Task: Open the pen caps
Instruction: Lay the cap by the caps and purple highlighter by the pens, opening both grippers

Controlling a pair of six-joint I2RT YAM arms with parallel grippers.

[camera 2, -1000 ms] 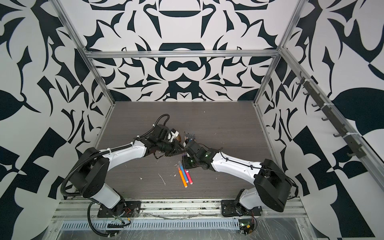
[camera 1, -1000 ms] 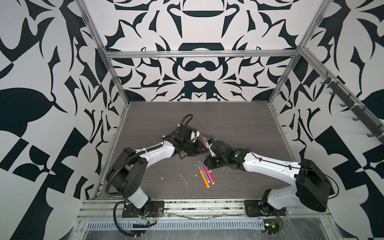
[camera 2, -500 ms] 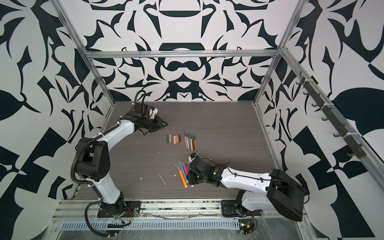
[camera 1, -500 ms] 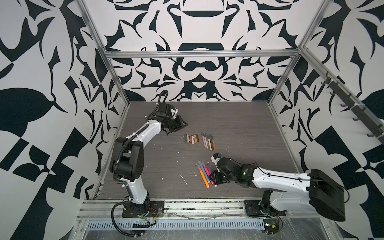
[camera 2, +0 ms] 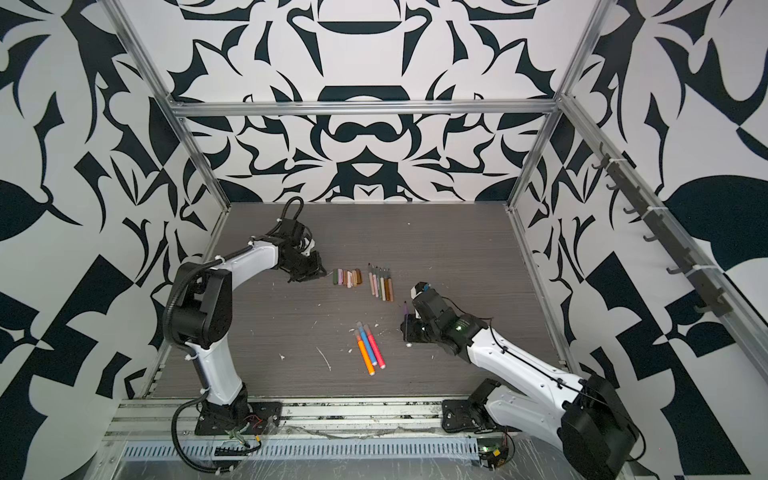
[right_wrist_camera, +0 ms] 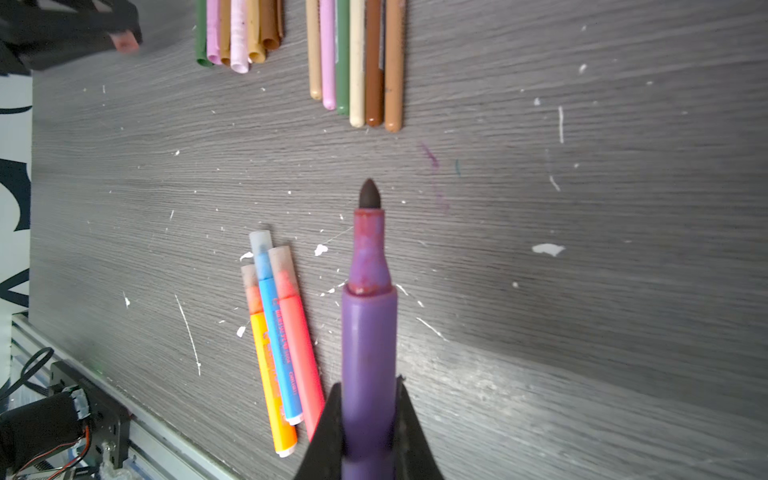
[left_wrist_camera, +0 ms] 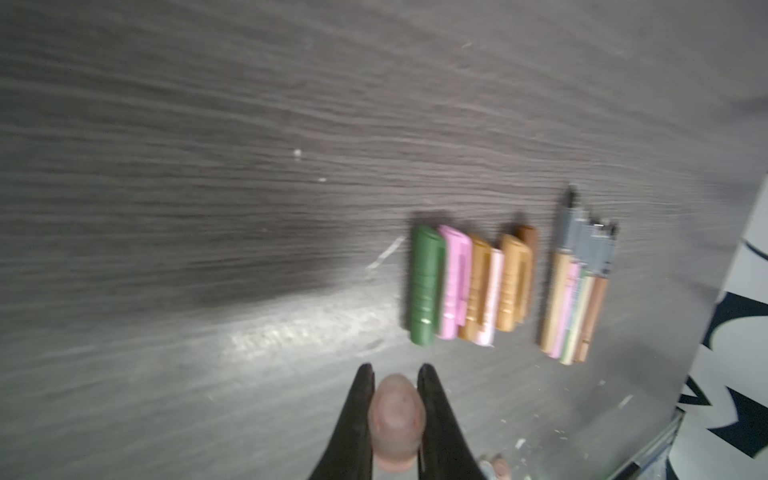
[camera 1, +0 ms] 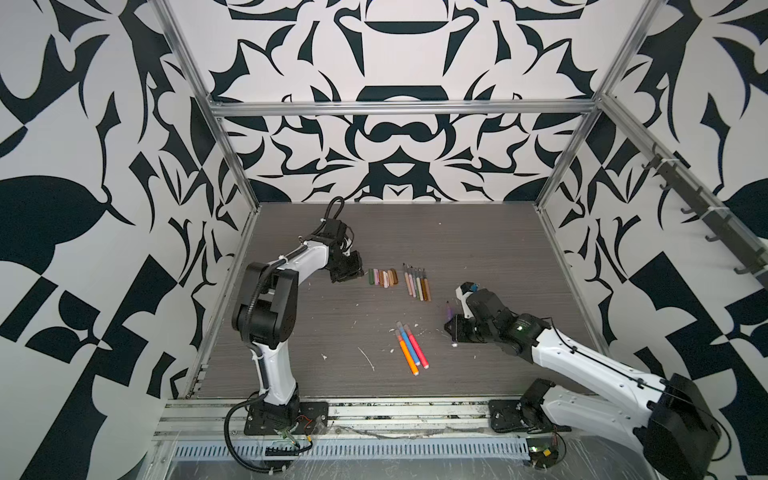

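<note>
With the dark wood-grain table (camera 1: 291, 353) read as a dial in a top view, the left gripper (left_wrist_camera: 395, 370) sits at ten o'clock. Its jaws are narrow and clamped on a dusky-pink stubby plastic cap (left_wrist_camera: 397, 419). Just beside it, at eleven, is a row of six loose plastic caps (camera 1: 383, 277) in green, pinks, ochres and brown. At one o'clock six slim uncapped pens (camera 1: 417, 282) lie side by side with bare tips. At six o'clock three orange, blue and pink pens (camera 1: 409, 347) still wear their frosted caps. At four o'clock the right gripper (right_wrist_camera: 369, 384) is pinched narrow around a purple felt-tip pen (right_wrist_camera: 369, 332) whose dark nib is exposed.

I judge seven pens opened, with the seventh pen and its cap not yet set down, and three left to open.

White flecks (right_wrist_camera: 548, 249) are scattered over the near half, along with faint ink streaks (right_wrist_camera: 430, 158). Nothing blocks either row. The capped trio lie touching, so singling one out may nudge its neighbours.
</note>
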